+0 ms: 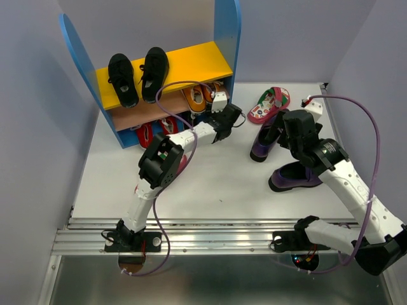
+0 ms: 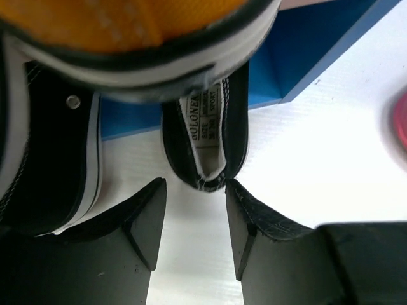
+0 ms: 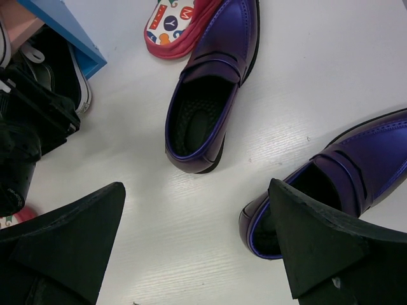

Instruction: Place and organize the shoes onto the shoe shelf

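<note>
The shoe shelf point(image 1: 191, 63) stands at the back left with two black shoes point(image 1: 137, 76) on its yellow top board. Red shoes sit on the bottom tier and orange shoes on the middle tier. My left gripper point(image 1: 236, 117) is open and empty at the shelf's right end. In the left wrist view its tips point(image 2: 196, 184) are just short of the heel of a black-white sneaker point(image 2: 203, 136); a second sneaker point(image 2: 44, 159) lies to its left. My right gripper point(image 3: 197, 186) is open and empty above the table between two dark purple loafers point(image 3: 210, 95) point(image 3: 356, 171).
A pink flip-flop point(image 1: 270, 103) lies at the back right beside the far loafer point(image 1: 262, 145); the near loafer point(image 1: 296, 178) lies right of centre. The shelf's blue right panel point(image 1: 227, 25) rises beside the left gripper. A pink shape point(image 1: 183, 164) shows under the left arm.
</note>
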### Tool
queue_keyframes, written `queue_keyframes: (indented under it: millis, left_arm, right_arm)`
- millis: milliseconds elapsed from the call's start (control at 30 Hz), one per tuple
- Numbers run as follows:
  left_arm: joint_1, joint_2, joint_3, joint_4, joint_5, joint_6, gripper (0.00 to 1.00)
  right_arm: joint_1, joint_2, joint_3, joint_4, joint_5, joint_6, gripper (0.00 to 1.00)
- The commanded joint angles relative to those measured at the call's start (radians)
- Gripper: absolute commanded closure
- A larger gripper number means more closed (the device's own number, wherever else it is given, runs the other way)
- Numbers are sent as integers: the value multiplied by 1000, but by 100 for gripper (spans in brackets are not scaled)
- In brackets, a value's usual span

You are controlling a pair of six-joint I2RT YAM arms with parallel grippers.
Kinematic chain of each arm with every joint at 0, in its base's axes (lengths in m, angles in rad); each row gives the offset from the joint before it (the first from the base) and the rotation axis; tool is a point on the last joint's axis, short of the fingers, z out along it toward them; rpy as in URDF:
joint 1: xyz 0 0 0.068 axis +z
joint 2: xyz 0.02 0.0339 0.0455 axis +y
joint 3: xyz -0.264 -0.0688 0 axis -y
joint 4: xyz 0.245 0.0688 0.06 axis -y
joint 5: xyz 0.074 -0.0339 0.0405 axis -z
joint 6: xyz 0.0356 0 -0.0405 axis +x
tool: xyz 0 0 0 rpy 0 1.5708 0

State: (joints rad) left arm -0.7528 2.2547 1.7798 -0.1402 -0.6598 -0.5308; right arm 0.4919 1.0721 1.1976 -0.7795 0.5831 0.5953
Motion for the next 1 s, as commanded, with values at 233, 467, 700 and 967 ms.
queue_keyframes:
  millis: [233, 467, 700, 967]
  left_arm:
    - [-85, -224, -164, 47, -37, 28, 46]
    - [-121, -325, -296, 71, -40, 15, 68]
    - [-125, -446, -567, 133, -57, -9, 100]
    - [-68, -458, -709, 276, -71, 63, 100]
  right_arm:
    - [-4, -35, -7, 14, -11, 20, 0]
    - [-4, -58, -24, 17, -16, 23, 0]
    - [-4, -84, -64, 28, -8, 34, 0]
    - [-4, -80, -81, 46, -17, 28, 0]
